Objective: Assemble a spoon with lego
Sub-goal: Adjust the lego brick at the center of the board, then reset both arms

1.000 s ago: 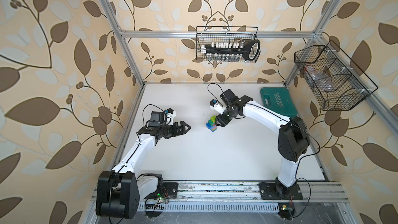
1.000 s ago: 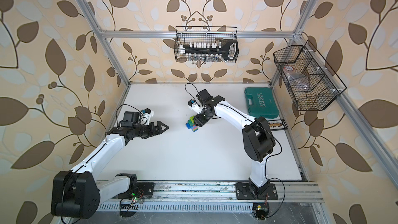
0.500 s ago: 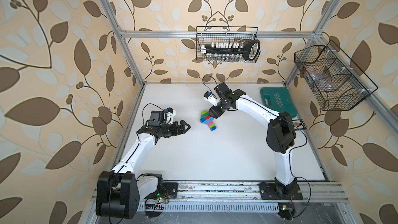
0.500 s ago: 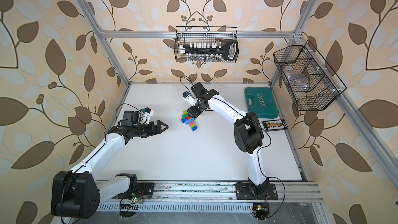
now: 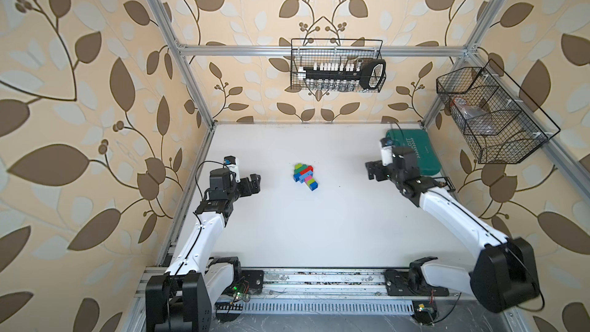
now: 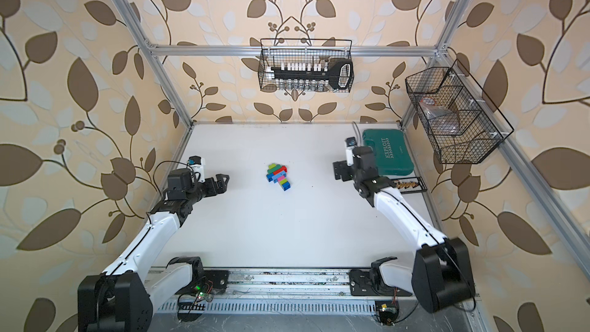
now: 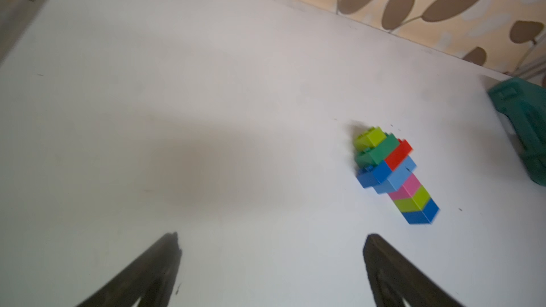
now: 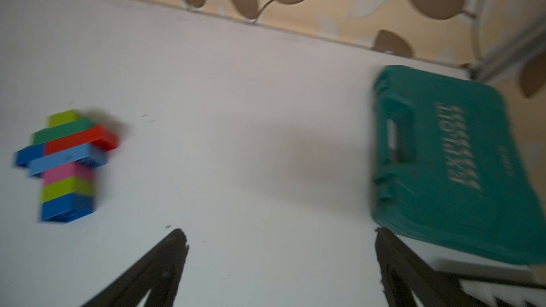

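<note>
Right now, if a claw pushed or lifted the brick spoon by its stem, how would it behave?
The spoon lies flat on the table, so a push would probably slide it, not roll it. Its narrow stem of single bricks might snap off under sideways load. Small plastic: likely light.

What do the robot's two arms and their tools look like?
The left arm and right arm are white shells with black joints and a thin black cable along each. The left tool and right tool are black, with two tapered fingers.
</note>
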`<state>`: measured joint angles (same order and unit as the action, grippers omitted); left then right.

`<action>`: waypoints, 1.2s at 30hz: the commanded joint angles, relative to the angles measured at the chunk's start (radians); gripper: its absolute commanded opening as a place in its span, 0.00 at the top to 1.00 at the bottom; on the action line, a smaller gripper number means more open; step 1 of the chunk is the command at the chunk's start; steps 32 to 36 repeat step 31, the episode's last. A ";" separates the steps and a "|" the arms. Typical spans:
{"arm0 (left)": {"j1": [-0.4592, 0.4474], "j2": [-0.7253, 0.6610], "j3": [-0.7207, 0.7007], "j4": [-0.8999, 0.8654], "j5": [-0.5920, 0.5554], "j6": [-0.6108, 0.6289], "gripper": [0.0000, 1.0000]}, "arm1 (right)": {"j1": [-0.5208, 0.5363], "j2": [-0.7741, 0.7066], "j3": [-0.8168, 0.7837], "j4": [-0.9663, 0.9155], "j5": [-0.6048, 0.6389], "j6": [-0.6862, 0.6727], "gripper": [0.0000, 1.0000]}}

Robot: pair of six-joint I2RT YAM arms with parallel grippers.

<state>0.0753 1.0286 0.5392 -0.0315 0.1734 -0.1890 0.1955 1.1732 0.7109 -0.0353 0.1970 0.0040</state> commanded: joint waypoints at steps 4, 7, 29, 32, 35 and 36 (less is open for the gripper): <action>0.091 0.159 -0.165 0.527 -0.112 0.028 0.01 | -0.039 0.062 -0.402 0.730 0.235 -0.015 0.02; 0.092 0.267 -0.132 0.533 -0.195 0.038 0.01 | -0.077 0.144 -0.399 0.803 0.219 0.023 0.02; 0.077 0.459 -0.170 0.792 -0.110 0.082 0.01 | -0.144 0.344 -0.342 0.872 0.079 0.047 0.02; 0.075 0.456 -0.172 0.796 -0.112 0.082 0.01 | -0.144 0.329 -0.355 0.881 0.080 0.046 0.02; 0.075 0.456 -0.172 0.796 -0.112 0.082 0.01 | -0.144 0.329 -0.355 0.881 0.080 0.046 0.02; 0.075 0.456 -0.172 0.796 -0.112 0.082 0.01 | -0.144 0.329 -0.355 0.881 0.080 0.046 0.02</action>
